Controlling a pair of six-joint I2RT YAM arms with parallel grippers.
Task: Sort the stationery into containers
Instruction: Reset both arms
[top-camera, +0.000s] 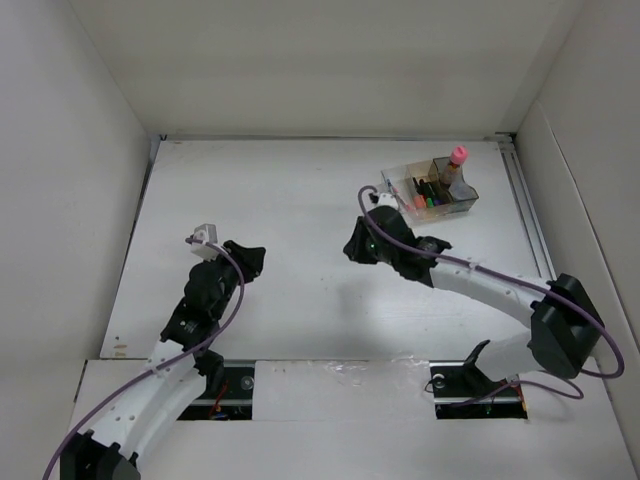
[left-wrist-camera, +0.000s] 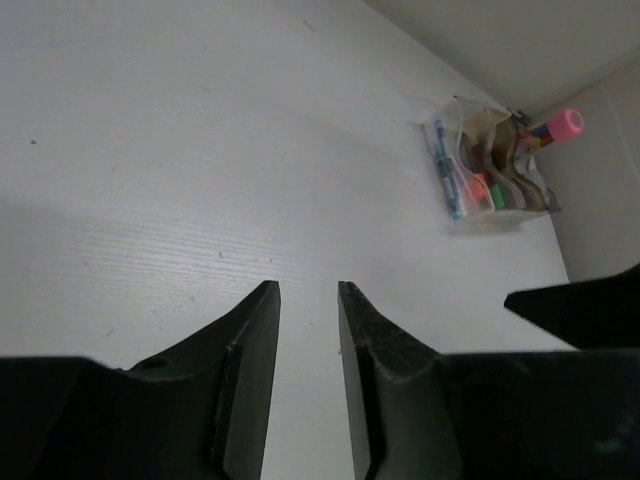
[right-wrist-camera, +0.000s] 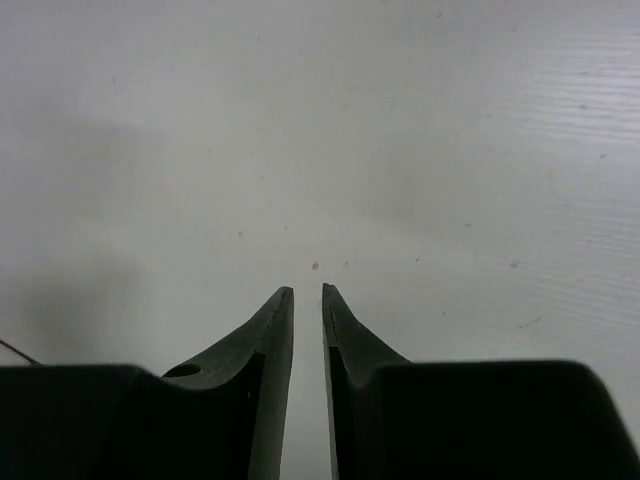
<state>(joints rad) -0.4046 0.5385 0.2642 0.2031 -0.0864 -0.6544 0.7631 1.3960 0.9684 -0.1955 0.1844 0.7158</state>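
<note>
The containers (top-camera: 392, 178) stand at the table's back right: a small clear, amber and dark organiser, also seen far off in the left wrist view (left-wrist-camera: 440, 150). A pink-capped bottle (top-camera: 456, 158) (left-wrist-camera: 566, 123) stands upright in it. Coloured stationery (top-camera: 428, 198) (left-wrist-camera: 478, 188) lies in its compartments; single pieces are too small to tell apart. My right gripper (top-camera: 354, 247) (right-wrist-camera: 307, 290) hangs over bare table just left of and nearer than the organiser, jaws a narrow slit apart and empty. My left gripper (top-camera: 252, 258) (left-wrist-camera: 308, 288) sits at the left middle, jaws apart with nothing between them.
White walls close in the table on the left, back and right. A metal rail (top-camera: 528, 215) runs along the right edge beside the organiser. A dark part of the right arm (left-wrist-camera: 585, 308) reaches into the left wrist view.
</note>
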